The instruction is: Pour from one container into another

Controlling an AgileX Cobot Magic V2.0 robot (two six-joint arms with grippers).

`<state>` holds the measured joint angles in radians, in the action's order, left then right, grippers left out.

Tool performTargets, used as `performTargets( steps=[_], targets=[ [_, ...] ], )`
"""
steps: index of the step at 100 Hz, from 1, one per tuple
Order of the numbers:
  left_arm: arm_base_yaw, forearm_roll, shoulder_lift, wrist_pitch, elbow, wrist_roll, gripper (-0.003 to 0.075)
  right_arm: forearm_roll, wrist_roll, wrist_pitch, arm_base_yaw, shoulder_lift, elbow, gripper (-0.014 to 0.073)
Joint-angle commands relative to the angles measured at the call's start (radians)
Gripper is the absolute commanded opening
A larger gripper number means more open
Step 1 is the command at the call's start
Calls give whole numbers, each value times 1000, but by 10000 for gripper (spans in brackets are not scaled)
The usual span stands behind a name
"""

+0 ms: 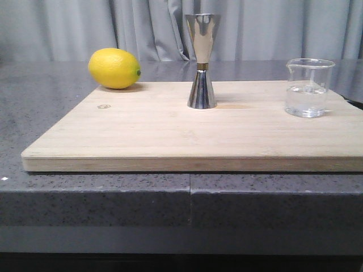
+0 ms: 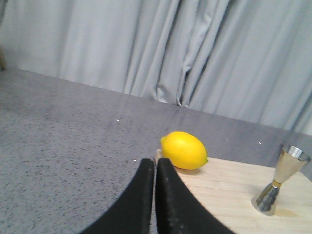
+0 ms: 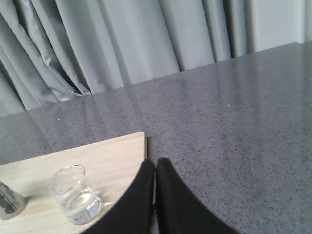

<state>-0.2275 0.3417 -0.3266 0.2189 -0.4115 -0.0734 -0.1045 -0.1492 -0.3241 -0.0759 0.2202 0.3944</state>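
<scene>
Step in hand: judged as the approach to the beaker [image 1: 309, 88]; nothing is grasped and pouring has not begun.
Right gripper [image 3: 155, 168]: fingers pressed together, holding nothing; it hangs over the bare counter [image 3: 234, 126] just beside the board's [image 1: 187, 133] corner, near the beaker.
Left gripper [image 2: 155, 168]: fingers pressed together, holding nothing; it sits off the board's left end, near the lemon [image 1: 114, 68].
Beaker position: upright at the board's right end, well apart from the jigger [image 1: 202, 61]; partly filled with clear liquid.
Jigger position: upright mid-board, toward the back edge.
Advised method: the right arm is the nearer one; its fingers must open before closing in. A grip on the side wall below the rim, with the spout turned toward the jigger, should suit. The beaker should stay level in transit, and a slow tilt is advisable because the jigger's mouth is narrow.
Risk: glass may slip under a light grip; the tall jigger on its small foot may topple if bumped.
Beaker: clear glass, cylindrical, smooth, spouted rim.
Jigger: polished steel, hourglass shape, gold-toned waist band, mirror finish.
Board: pale wood, fine straight grain, matte.
Counter: dark grey speckled stone, faint sheen.
Lemon: yellow, oval, dimpled skin.
</scene>
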Motion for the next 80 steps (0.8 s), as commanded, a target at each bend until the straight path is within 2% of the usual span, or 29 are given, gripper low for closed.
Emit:
performTargets(
  steps=[1, 17, 24, 30, 37, 44, 56, 63, 68, 80],
  targets=[
    [-69, 12, -91, -53, -95, -48, -20, 1, 7, 29, 3, 47, 74, 82],
    [-201, 12, -244, -96, -186, -119, -19, 1, 7, 14, 3, 94, 118, 316],
    [-255, 12, -305, -138, -205, -121, -13, 1, 7, 25, 3, 106, 121, 388],
    [-297, 10, -356, -182, -212, -121, 18, 1, 7, 25, 3, 113, 121, 413],
    [-349, 8, -406, -227, -214, -121, 92, 1, 7, 19, 3, 117, 121, 412],
    [-397, -12, -453, -256, -214, -123, 209, 1, 7, 16, 3, 119, 121, 412],
    [-466, -44, -528, -308, -214, -123, 488, 1, 7, 5, 3, 119, 121, 412],
    [-495, -51, -572, -351, -214, -123, 606, 1, 7, -20, 3, 119, 121, 412],
    [-514, -54, -602, -370, -219, -123, 645, 1, 9, -39, 6, 119, 121, 412],
    [-522, -74, -681, -357, -247, -123, 643, -38, 74, -64, 20, 119, 113, 413]
  ],
)
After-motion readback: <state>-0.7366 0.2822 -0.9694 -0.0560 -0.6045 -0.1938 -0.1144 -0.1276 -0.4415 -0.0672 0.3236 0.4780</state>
